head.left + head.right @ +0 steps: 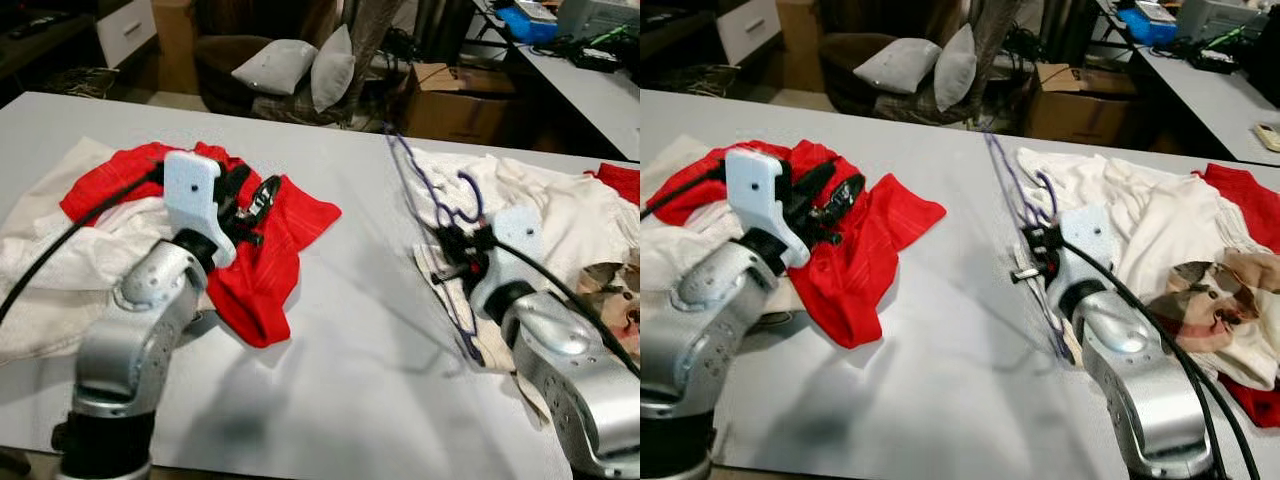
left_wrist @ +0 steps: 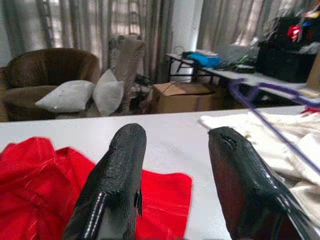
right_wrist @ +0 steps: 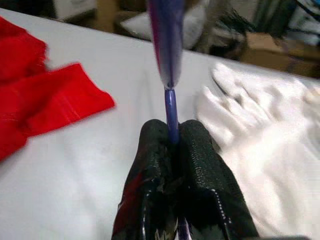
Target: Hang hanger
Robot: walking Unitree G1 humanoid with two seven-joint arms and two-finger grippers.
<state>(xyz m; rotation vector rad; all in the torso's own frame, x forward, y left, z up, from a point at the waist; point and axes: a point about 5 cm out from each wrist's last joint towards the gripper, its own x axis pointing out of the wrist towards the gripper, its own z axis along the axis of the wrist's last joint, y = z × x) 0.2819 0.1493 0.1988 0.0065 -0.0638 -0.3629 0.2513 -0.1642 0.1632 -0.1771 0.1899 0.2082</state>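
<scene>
Right hand (image 3: 172, 137) is clamped on the purple hanger (image 1: 425, 195), lifted off the bench (image 1: 360, 330); left hand (image 2: 175, 160) gapes empty over the red garment (image 1: 270, 250). Carrying to a rail likely comes next.

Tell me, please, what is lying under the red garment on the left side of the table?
A white cloth lies under the red garment, sticking out at its left, on the table. How far it continues underneath is covered. The left end effector hovers open above the garment.
</scene>
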